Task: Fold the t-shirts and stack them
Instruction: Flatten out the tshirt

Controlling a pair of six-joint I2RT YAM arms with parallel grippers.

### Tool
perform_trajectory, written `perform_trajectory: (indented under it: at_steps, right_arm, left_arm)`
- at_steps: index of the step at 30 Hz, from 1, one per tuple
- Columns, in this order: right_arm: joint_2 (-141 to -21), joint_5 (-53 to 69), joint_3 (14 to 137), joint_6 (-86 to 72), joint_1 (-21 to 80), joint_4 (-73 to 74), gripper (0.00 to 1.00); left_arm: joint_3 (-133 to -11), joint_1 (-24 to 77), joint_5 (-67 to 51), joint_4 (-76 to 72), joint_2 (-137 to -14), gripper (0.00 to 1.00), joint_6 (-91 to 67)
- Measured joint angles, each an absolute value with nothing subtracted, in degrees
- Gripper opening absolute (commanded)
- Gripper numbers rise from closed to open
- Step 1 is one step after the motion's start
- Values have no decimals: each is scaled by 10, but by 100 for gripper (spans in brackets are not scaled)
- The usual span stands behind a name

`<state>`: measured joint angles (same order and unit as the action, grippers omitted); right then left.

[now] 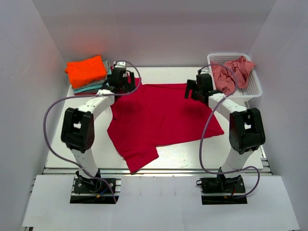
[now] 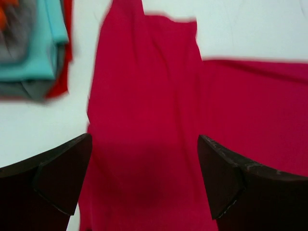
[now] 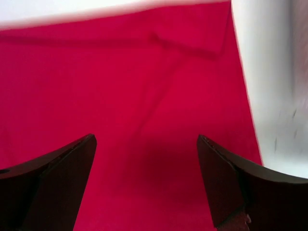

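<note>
one crimson shirt (image 1: 163,118) lies spread across the middle of the table (image 1: 192,154), mostly flat, with one sleeve pointing toward the near left edge. it is not yet a compact fold. the right wrist view shows a doubled layer along its far edge, but it cannot be told whether that is a hem or a first fold.

status of completed work:
- a stack (image 1: 86,74) of folded shirts sits at the far left corner, apart from the crimson cloth.
- the orange shirt (image 1: 85,70) is on top. the left wrist view shows a teal shirt (image 2: 43,38) and a grey shirt (image 2: 26,89) below it, with a red edge under those.

status of remaining work:
- the crimson shirt needs folding and placing on the stack.
- a salmon-pink shirt (image 1: 231,72) lies crumpled in the white mesh basket (image 1: 255,91) at the far right, unfolded.
- judged from this, roughly four items are done and two are left.

gripper state:
- the left gripper (image 2: 144,139) hovers over the far left part of the crimson shirt, jaws wide apart, with nothing between them.
- the right gripper (image 3: 146,138) hovers over the far right part of the same shirt, jaws likewise spread and holding nothing.

likely step in hand: both arms are positioned at the far edge, which suits either smoothing the cloth or taking a fresh grip for the next fold.
</note>
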<state>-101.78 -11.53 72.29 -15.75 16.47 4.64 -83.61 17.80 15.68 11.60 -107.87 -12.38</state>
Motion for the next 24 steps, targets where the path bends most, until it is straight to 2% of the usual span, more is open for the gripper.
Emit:
perform_trajectory:
  at_steps: [3,8,15,19,24]
  right_arm:
    - [-1018,-111,684,-177,165,67,90]
    - [-1018,-95,617,-209,165,72,90]
    - [-993,-82,547,-240,165,41,90]
    - [-922,-65,465,-259,169,22,90]
    - [-795,-40,360,-281,204,65,90]
  left_arm:
    - [-752,178,113,109,-1029,100,-155]
    - [-652,176,66,100,-1020,100,-199]
    - [-613,172,54,117,-1041,100,-244]
    - [-598,168,75,122,-1029,100,-270]
    - [-547,166,123,171,-976,100,-308]
